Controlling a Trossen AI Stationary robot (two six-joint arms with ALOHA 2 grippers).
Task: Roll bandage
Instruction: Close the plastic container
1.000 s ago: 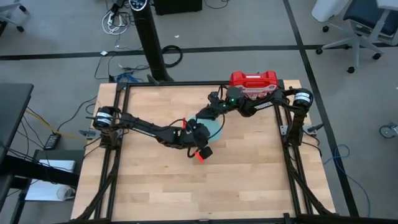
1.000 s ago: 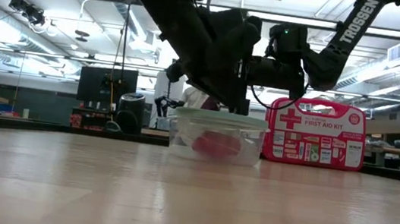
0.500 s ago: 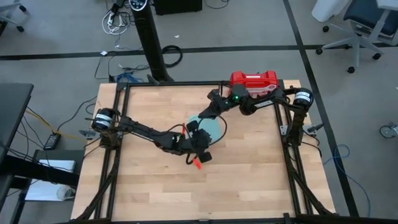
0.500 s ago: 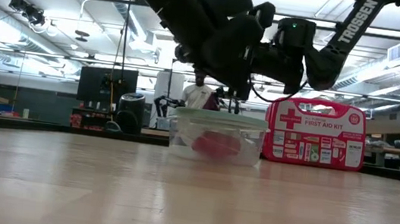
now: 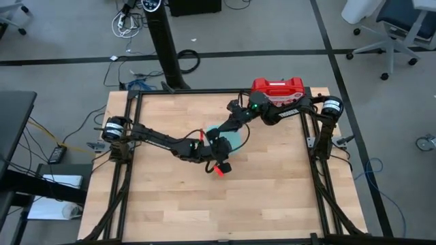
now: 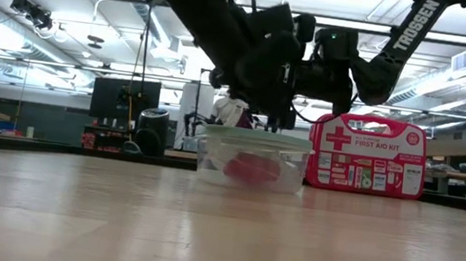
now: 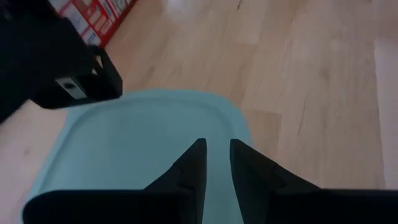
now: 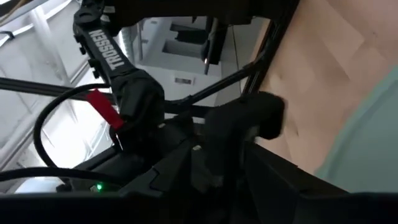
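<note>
Red bandage blurred inside lidded container.

From above, both arms cross over the pale blue container, so only part of its lid shows, and the left gripper and right gripper are too small there to read.

Through the container's clear wall in the low view sits a red lump, possibly the bandage, though the plastic blurs its shape. The grippers merge into one dark mass above the lid.

The left wrist view cuts off the lid's near edge behind its own fingers, and the first-aid case is clipped at the corner.

The right wrist view hides its own fingertips in shadow.
</note>
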